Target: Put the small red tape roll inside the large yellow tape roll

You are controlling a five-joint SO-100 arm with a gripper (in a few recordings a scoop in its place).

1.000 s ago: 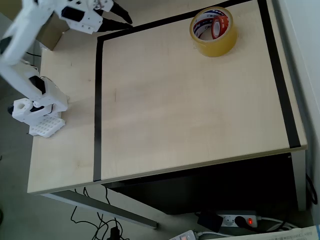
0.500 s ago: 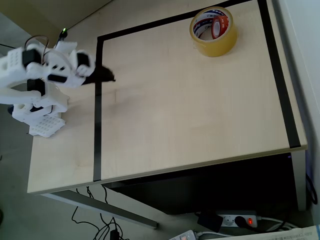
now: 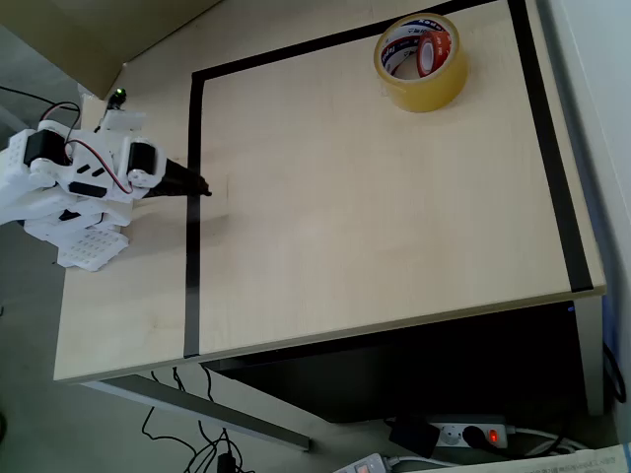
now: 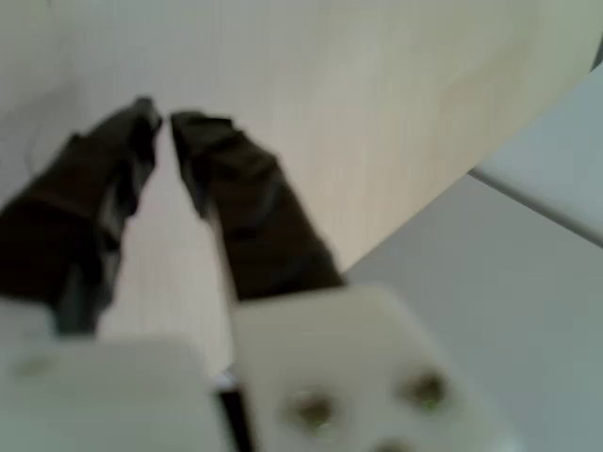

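Note:
The large yellow tape roll [image 3: 421, 61] lies flat at the table's far right in the overhead view. The small red tape roll [image 3: 431, 54] stands tilted inside its core, leaning against the inner wall. My white arm is folded down at the left edge, far from both rolls. Its black gripper [image 3: 197, 186] points right, low over the black tape line, and looks shut. In the blurred wrist view the gripper [image 4: 162, 121] has its two dark fingertips almost touching, with nothing between them.
A black tape border [image 3: 192, 217] frames the light wooden table [image 3: 375, 217]. The arm's white base [image 3: 84, 241] sits at the left edge. Below the table's front edge lie cables and a power strip [image 3: 463, 434] on the floor.
The arm has swung down from the far left corner and folded over its base. The gripper has dropped to the left tape line. Both rolls stayed put.

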